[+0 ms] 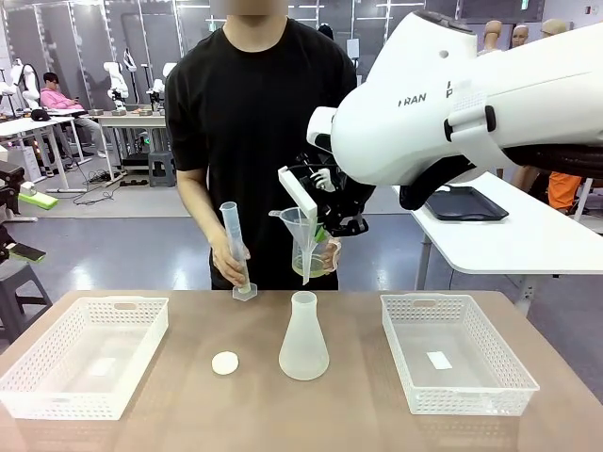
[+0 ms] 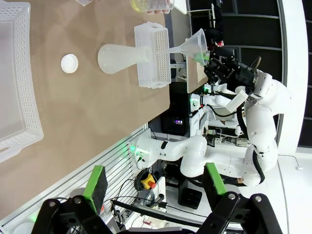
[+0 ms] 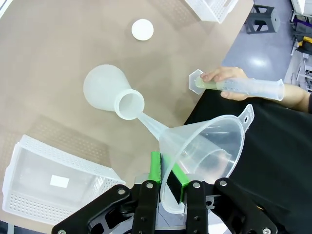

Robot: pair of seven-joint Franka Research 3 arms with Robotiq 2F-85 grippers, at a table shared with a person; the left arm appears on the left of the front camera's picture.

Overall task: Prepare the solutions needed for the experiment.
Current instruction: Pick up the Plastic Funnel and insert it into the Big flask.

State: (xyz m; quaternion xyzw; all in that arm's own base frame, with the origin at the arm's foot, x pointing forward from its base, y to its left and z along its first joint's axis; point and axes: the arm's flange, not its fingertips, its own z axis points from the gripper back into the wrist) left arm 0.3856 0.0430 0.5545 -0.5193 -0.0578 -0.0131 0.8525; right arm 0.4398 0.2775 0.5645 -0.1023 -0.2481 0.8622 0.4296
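Aloft, right jaws pinch the funnel (image 3: pixel 204 141) above the flask (image 3: pixel 102 90).

**Solutions** (image 1: pixel 317 268): 2 shallow layers of clear, pale yellow liquid, one lying in the bottom of a clear beaker and one in the bottom of a measuring cylinder. The beaker is roughly upright and held above the worktop by a person's hand (image 1: pixel 333 258). Its liquid sits just below and just beyond the right end effector (image 1: pixel 325 230), partly behind the stem of the funnel (image 1: pixel 298 224) gripped there. It is well apart from the left end effector (image 2: pixel 153 187).
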